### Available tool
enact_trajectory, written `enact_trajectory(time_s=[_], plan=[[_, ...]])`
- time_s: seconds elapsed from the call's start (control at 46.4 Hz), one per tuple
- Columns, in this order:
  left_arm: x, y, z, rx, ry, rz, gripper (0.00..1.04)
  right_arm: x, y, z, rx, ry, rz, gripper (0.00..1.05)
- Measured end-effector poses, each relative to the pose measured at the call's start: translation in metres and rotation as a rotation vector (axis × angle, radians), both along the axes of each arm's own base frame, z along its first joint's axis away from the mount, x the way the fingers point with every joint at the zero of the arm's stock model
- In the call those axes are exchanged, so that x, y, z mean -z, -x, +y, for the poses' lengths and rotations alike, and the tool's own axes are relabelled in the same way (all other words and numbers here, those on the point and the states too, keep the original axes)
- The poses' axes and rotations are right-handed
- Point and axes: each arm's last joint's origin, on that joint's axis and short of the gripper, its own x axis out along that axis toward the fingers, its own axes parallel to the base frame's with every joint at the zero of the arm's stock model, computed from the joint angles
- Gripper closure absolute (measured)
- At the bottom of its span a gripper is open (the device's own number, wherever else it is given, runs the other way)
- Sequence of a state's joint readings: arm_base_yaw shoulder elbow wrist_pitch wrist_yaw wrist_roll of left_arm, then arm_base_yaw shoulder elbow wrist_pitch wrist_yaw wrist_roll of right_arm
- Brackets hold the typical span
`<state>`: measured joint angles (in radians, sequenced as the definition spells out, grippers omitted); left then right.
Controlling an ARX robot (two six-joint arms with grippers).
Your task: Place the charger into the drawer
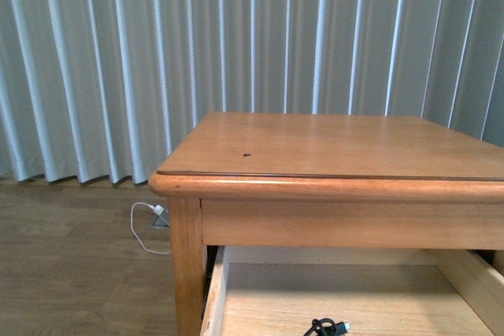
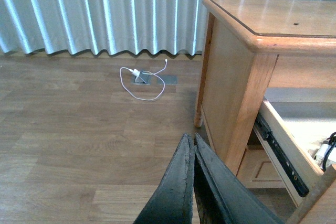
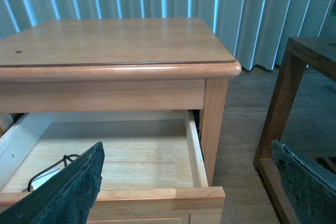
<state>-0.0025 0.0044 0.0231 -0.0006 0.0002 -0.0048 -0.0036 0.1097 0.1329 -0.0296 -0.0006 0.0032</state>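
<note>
Resting inside the open drawer (image 1: 214, 297), the charger (image 1: 327, 326) is seen released, the left gripper (image 2: 190, 139) being pinched together on nothing and the right gripper (image 3: 187, 148) spread wide and empty, so the placing is judged done, with closing perhaps left.

No readable text, label or number anywhere.

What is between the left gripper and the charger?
Left wrist view: the table leg and the drawer side wall stand between the left gripper and the charger.
</note>
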Motion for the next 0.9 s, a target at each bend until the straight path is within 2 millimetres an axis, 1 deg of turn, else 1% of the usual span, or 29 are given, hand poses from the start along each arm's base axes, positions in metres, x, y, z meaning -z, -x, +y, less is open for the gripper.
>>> enact_trajectory(time_s=[0.366,0.517,0.625,0.646,0.711,0.84,0.883,0.905], plan=[[0.0,0.0,0.0,0.0,0.001,0.0,1.0,0.0,0.0,0.0,0.0,0.0,0.0,0.09],[0.0,0.0,0.0,0.0,0.0,0.0,0.76,0.0,0.0,0.0,0.0,0.0,0.0,0.09],[0.0,0.0,0.0,0.0,0.0,0.0,0.5,0.0,0.0,0.0,0.0,0.0,0.0,0.09],[0.0,0.0,0.0,0.0,0.0,0.0,0.46,0.0,0.0,0.0,0.0,0.0,0.0,0.09],[0.0,0.0,0.0,0.0,0.0,0.0,0.3,0.0,0.0,0.0,0.0,0.0,0.0,0.09],[0.0,0.0,0.0,0.0,0.0,0.0,0.09,0.0,0.0,0.0,0.0,0.0,0.0,0.09],[0.0,0.0,0.0,0.0,-0.001,0.0,0.05,0.0,0.0,0.0,0.0,0.0,0.0,0.09],[0.0,0.0,0.0,0.0,-0.001,0.0,0.05,0.0,0.0,0.0,0.0,0.0,0.0,0.09]])
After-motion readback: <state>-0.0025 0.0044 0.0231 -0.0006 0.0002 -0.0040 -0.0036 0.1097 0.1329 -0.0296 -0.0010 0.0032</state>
